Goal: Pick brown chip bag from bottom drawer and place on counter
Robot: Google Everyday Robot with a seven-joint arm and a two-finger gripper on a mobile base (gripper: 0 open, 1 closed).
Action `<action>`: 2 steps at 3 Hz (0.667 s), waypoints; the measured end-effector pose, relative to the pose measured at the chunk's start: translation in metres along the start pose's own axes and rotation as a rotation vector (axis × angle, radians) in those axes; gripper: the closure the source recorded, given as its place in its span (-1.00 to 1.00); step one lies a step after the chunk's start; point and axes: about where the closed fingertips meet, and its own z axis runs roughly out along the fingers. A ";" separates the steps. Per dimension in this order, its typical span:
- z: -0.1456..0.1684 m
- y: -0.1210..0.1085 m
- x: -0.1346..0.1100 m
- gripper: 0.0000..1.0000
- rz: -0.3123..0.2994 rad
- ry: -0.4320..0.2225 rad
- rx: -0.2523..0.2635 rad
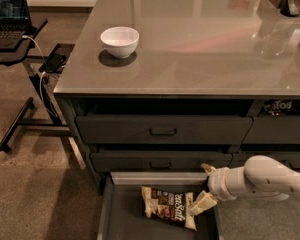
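The brown chip bag (168,206) lies flat in the open bottom drawer (125,219), cream-yellow with a dark brown panel and white lettering. My gripper (205,186) reaches in from the right on a white arm, just right of the bag. Its fingers are spread; the lower fingertip (201,204) is at the bag's right edge, the upper one (208,168) is near the drawer's back. It holds nothing. The glossy grey counter (200,44) spans above the drawer cabinet.
A white bowl (119,41) stands on the counter's left part. Two handled shut drawers (162,131) sit above the open one. A dark packet with "Tos" lettering (285,105) shows at right. A black laptop stand (20,49) with cables is at left.
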 end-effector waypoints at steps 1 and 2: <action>0.035 0.005 0.014 -1.00 0.029 -0.020 -0.014; 0.064 0.010 0.025 -1.00 0.009 -0.067 -0.031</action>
